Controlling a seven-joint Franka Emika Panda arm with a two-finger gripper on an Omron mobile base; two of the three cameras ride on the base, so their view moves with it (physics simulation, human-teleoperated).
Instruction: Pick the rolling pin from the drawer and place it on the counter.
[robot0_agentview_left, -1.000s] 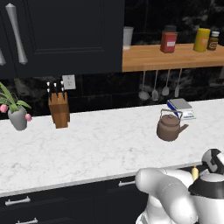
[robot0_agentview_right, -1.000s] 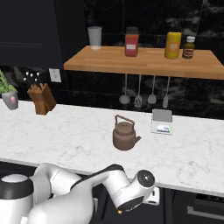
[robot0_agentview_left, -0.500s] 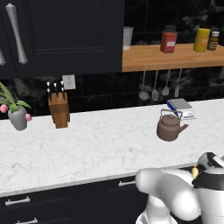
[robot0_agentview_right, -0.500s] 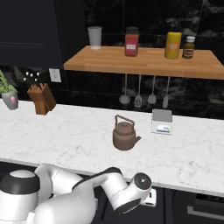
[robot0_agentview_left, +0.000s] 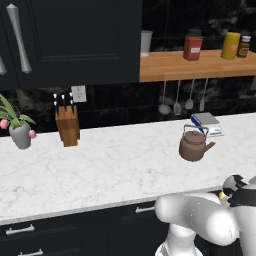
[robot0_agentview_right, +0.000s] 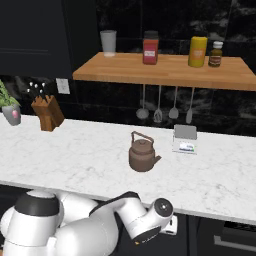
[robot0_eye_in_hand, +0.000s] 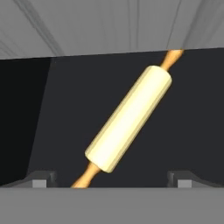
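White marble counter (robot0_agentview_left: 100, 175) runs the width of both base views above black cabinet fronts, with a dark tiled wall behind. On it stand a brown kettle (robot0_agentview_right: 142, 155), a knife block (robot0_agentview_left: 67, 125), a potted plant (robot0_agentview_left: 19, 131) at the far left, and a small kitchen scale (robot0_agentview_left: 206, 122) near the hanging utensils (robot0_agentview_right: 165, 106). An orange-brown wooden shelf (robot0_agentview_right: 165, 70) above carries a pale cup (robot0_agentview_right: 108, 42), a red jar (robot0_agentview_right: 150, 48), a yellow bottle (robot0_agentview_right: 197, 51) and a small dark jar (robot0_agentview_right: 215, 54).

The arm is folded low in front of the cabinets, its wrist below the counter edge.

In the hand view, the rolling pin (robot0_eye_in_hand: 129, 118) lies on the dark floor of the drawer (robot0_eye_in_hand: 61, 113), set diagonally, one orange-tan handle toward the drawer's far edge and the other toward the camera. The gripper (robot0_eye_in_hand: 111, 180) is spread wide, its two fingertips (robot0_eye_in_hand: 41, 179) standing well apart to either side of the pin's near end. The fingertips hold nothing and do not touch the pin.
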